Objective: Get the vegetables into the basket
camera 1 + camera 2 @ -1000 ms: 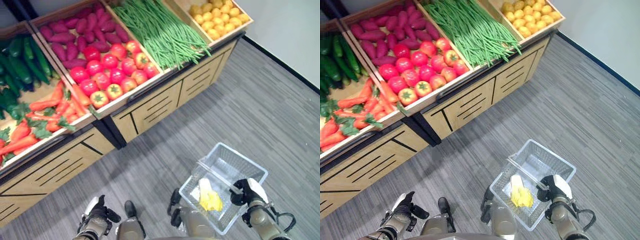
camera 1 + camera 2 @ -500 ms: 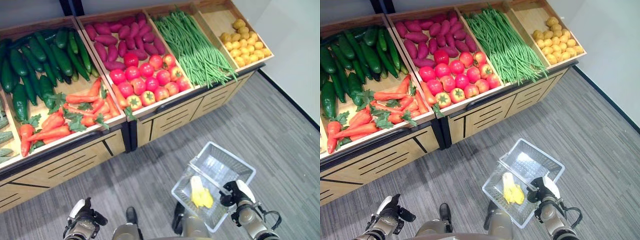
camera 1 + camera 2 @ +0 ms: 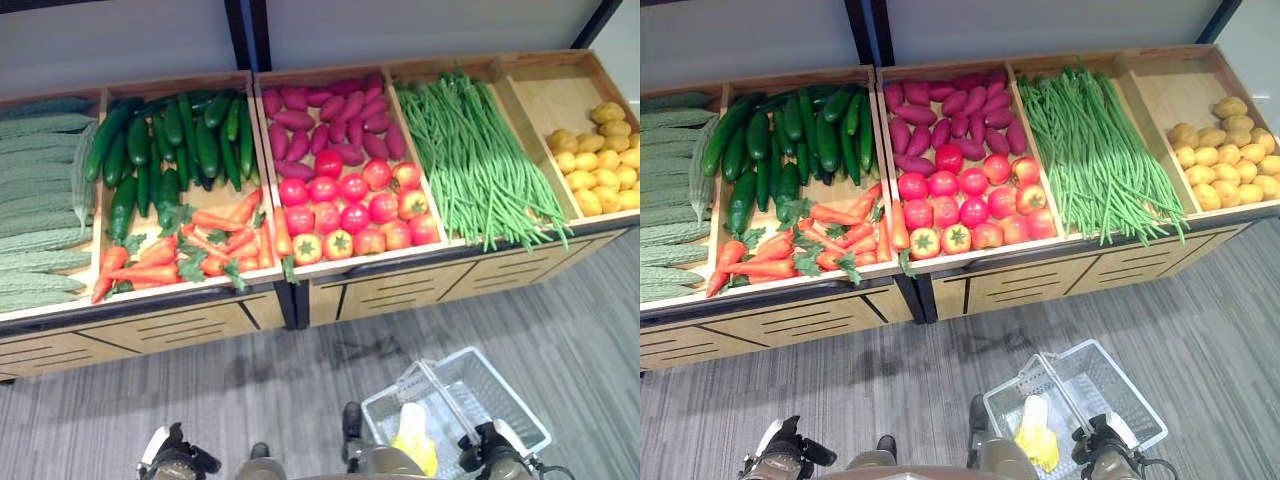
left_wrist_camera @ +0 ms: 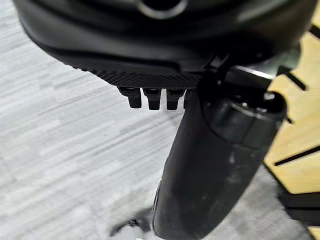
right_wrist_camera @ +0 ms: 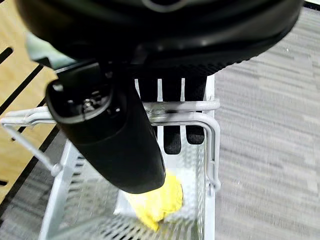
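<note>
The basket (image 3: 1077,403), a white plastic one, hangs low at the robot's right over the grey carpeted floor (image 3: 560,320), its long axis running from near left to far right in the head views. The right hand (image 5: 170,100) has its fingers (image 5: 172,137) curled round the basket's handle (image 5: 200,112), the thumb on the near side of the bar. A yellow item (image 3: 1038,438) lies on the basket's bottom, at the near end; its kind cannot be told.

The left hand (image 3: 172,458) shows at the lower left of the head views, over the floor and well apart from the stand. In its wrist view the fingers (image 4: 150,97) are open and hold nothing.

The wooden display stand (image 3: 970,285) carries pale green gourds (image 3: 670,200), dark cucumbers (image 3: 790,140), carrots (image 3: 810,245), purple sweet potatoes (image 3: 940,110), tomatoes (image 3: 960,200), long green beans (image 3: 1090,150) and small yellow fruits (image 3: 1220,150). The beans lie with their long axis running from the stand's front to its back.

Against the frame half a second earlier, the whole view has swung: the stand now sits square across the picture, and the gourds have come into view at the left. The right hand holds the handle as before.
</note>
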